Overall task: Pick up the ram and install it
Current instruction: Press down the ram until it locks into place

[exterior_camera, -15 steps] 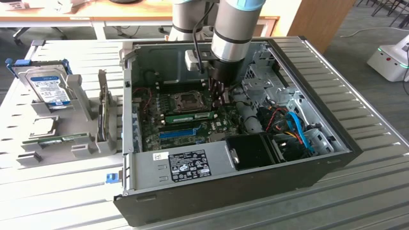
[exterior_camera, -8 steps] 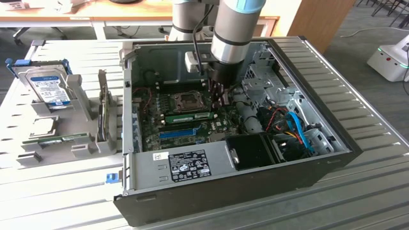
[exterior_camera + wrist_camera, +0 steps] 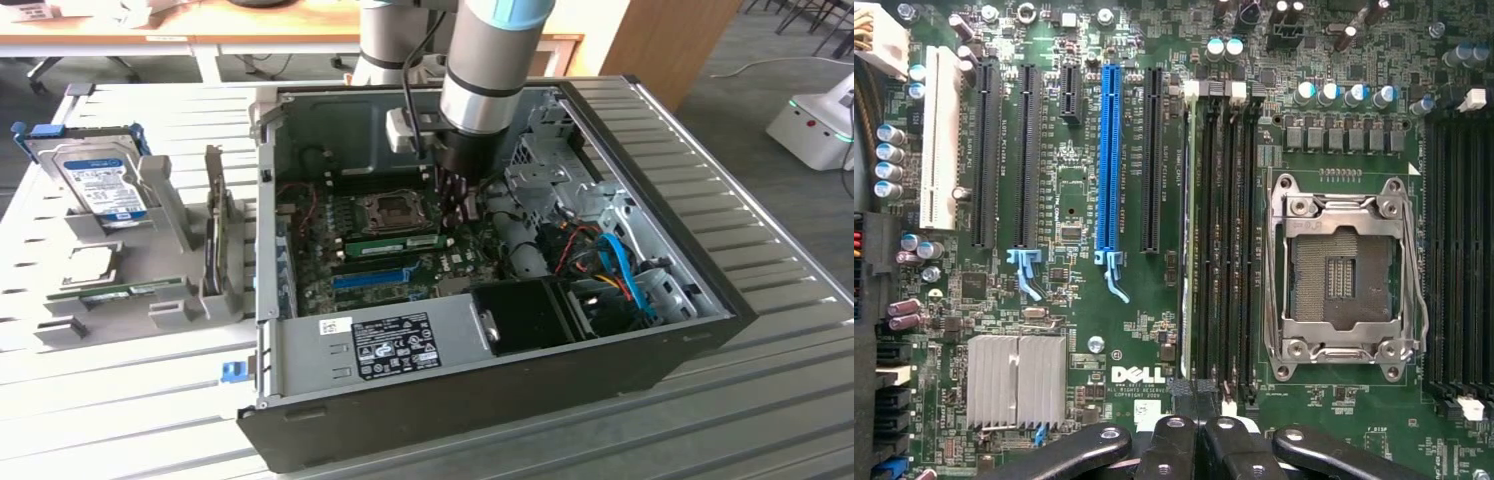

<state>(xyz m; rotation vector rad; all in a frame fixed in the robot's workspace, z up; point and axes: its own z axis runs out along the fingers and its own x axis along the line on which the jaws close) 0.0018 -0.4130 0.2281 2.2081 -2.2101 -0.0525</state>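
While the gripper (image 3: 1194, 450) hangs over the motherboard (image 3: 1084, 330) | you see it closed | holding nothing visible | ram (image 3: 394, 243) seated.

The arm (image 3: 478, 70) hangs vertical — gripper (image 3: 1202, 440) pointing straight down, fingers closed together.

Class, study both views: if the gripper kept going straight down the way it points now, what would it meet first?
Most likely the motherboard, around the dark memory slots next to the CPU socket. The gripper is shut and points down into the open computer case; depth is unclear.
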